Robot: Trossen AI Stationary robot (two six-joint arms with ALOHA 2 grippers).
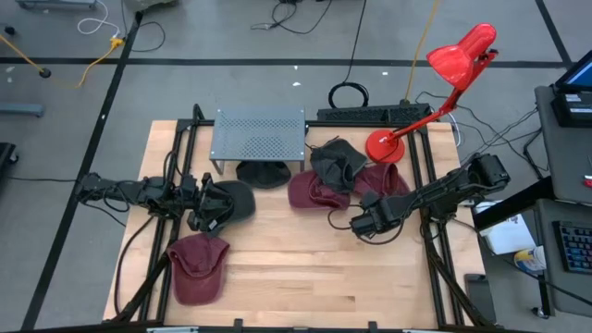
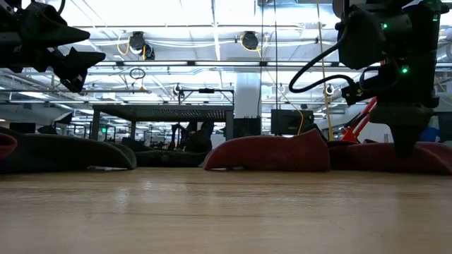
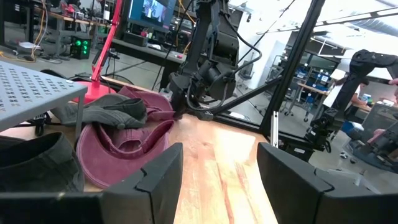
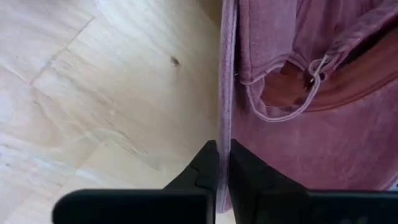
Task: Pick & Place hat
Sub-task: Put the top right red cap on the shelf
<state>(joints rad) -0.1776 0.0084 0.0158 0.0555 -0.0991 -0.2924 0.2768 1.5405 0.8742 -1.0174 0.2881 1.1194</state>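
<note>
Maroon cloth fills the right part of my right wrist view: the right claw [image 4: 223, 163] has its two dark fingers pressed together on the thin edge of a soft maroon fabric hat [image 4: 311, 93], pinching the rim where it meets the pale wooden surface [image 4: 93, 93]. The weave looks washed and slightly fuzzy, with a loose looped cord lying across it.

From above, I see this right claw [image 1: 363, 223] low at the right of the surface, at the edge of that maroon hat [image 1: 384, 180], which lies beside a crumpled dark grey fabric hat [image 1: 335, 162] and a second maroon hat turned brim-up [image 1: 310, 191]. The grey one rests partly on both maroon ones.

My left claw [image 1: 205, 211] sits at the left side with its fingers apart, empty, just beside a flat black cap [image 1: 236, 199]. In its own wrist view the wide dark fingers [image 3: 158, 174] frame bare wood to the right of the upturned maroon hat [image 3: 118, 149], whose hollow crown holds nothing, with the grey hat slumped on its far rim.

A third maroon cap [image 1: 197, 266] lies near the front left corner. A perforated grey metal shelf on thin legs [image 1: 258, 134] stands at the back, with a black round hat [image 1: 265, 173] partly under it. A glossy red desk lamp [image 1: 435, 92] stands at the back right, its round base on the wood.
</note>
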